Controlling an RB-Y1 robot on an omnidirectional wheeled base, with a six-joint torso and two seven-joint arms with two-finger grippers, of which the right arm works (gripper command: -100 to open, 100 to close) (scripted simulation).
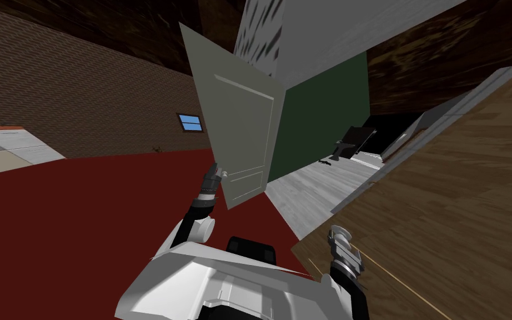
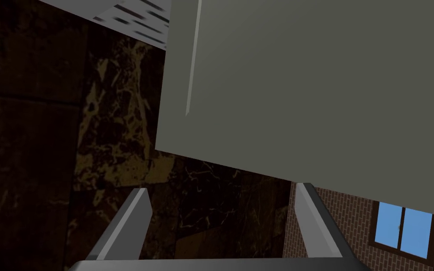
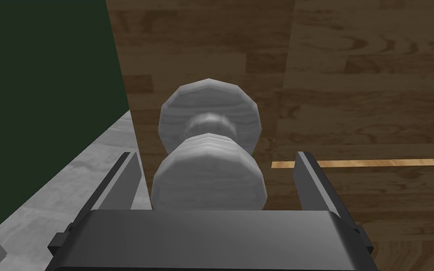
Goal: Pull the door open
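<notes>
Between the jaws of the right gripper (image 3: 217, 156) sits a pale grey round knob (image 3: 209, 176). The jaws stand apart on either side of it, with a gap showing on each side, so they are not pressing it. The knob is mounted close to the free edge of the wooden door (image 3: 352, 94), which takes up the robot's right side in the head view. Past that edge lie a grey plank floor (image 1: 316, 189) and a dark green wall (image 1: 327, 111).

On the robot's left, the left gripper (image 2: 221, 189) is raised, with its jaws apart and holding nothing. It is just beside the free side edge of a grey-green panelled door (image 2: 305, 94), near that door's small knob (image 1: 224, 174). This second door stands swung out over the red floor (image 1: 83, 222).

Further back runs a brown brick wall (image 1: 83, 100) with a small blue window (image 1: 190, 122). Beyond the plank floor a dark object (image 1: 355, 141) stands before a black area (image 1: 399, 125); what it is cannot be told.
</notes>
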